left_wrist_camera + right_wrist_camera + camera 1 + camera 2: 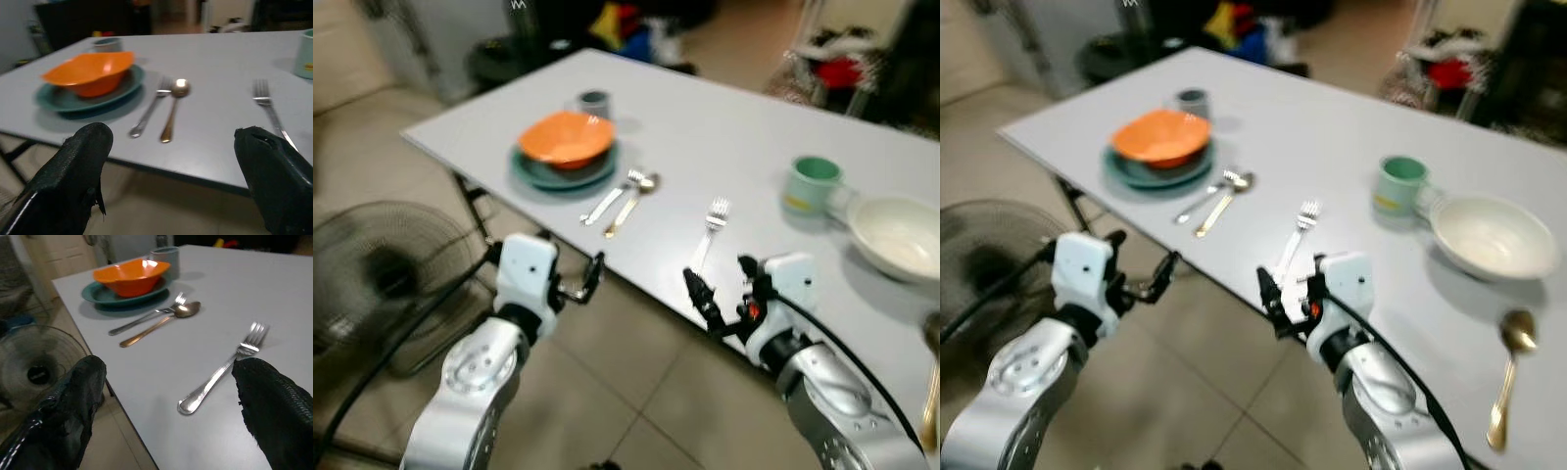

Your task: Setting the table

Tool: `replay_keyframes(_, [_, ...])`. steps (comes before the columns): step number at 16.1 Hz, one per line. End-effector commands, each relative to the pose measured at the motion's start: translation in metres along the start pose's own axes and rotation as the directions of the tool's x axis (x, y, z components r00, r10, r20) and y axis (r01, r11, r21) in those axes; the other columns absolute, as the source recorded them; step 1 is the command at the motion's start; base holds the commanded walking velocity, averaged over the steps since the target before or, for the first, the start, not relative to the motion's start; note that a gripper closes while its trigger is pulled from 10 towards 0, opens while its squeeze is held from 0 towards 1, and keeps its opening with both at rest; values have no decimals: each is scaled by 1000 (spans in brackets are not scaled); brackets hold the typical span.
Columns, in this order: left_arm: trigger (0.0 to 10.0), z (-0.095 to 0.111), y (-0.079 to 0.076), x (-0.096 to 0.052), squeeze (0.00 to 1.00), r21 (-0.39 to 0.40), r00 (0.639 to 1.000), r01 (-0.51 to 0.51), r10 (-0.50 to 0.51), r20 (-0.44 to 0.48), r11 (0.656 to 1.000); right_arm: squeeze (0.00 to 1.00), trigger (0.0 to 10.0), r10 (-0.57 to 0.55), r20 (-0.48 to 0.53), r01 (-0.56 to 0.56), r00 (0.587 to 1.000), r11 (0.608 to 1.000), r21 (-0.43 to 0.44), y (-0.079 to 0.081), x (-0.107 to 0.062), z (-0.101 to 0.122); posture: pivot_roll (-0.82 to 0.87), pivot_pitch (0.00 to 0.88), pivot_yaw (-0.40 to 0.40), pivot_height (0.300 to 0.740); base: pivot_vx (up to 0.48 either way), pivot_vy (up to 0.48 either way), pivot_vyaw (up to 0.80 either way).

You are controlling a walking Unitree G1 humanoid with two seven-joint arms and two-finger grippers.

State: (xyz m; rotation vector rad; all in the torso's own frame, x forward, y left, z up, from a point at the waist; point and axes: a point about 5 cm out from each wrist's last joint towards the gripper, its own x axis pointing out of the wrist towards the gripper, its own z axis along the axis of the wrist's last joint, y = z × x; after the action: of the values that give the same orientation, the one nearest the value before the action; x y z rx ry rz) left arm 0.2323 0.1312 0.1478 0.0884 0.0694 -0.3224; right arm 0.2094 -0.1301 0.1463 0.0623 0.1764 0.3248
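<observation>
A teal plate (536, 175) carrying an orange bowl (566, 136) sits at the far left of the pale grey table (724, 127), with a grey cup (593, 101) behind it. Beside the plate lie a silver fork (613, 196) and a gold spoon (634, 203). A lone silver fork (709, 232) rests near the table's front edge. To the right stand a green mug (813, 185) and a white bowl (901, 237), then another gold spoon (1508, 372). My left gripper (576, 274) is open just off the table edge. My right gripper (722, 286) is open just in front of the lone fork's handle, holding nothing.
A black floor fan (382, 274) stands on the tiled floor left of my left arm, the arm's own cable running to its gripper. Coloured clutter (626, 29) and a rack with red items (837, 64) lie beyond the table's far side.
</observation>
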Motion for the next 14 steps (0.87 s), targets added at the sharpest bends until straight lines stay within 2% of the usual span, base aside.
replay_keyframes(1, [10000,2,-2,-1,0,5,1000,3,-3,17,1000,1000,10000,5,5,-5,1000,1000,3,-1,0,0,77,0,70,740,0,0,800])
replay_keyframes(7, [10000,2,-5,0,0,-4,1000,-7,7,27,1000,1000,10000,61,1,-61,998,997,-40,1,1,-1,91,0,51,740,0,0,800])
replay_keyframes(11, [10000,2,-1,-1,0,1,999,-19,19,28,1000,1000,10000,66,1,-66,998,997,-34,1,0,-2,93,0,49,740,0,0,800])
replay_keyframes(13, [10000,4,-1,-1,0,5,999,-25,25,43,1000,1000,10000,20,27,-20,999,1000,-15,-3,1,1,93,0,52,740,0,0,800])
replay_keyframes(14, [10000,6,-1,-1,0,12,998,-20,19,55,1000,1000,10000,47,22,-46,999,999,-13,-1,2,2,93,0,52,740,0,0,800])
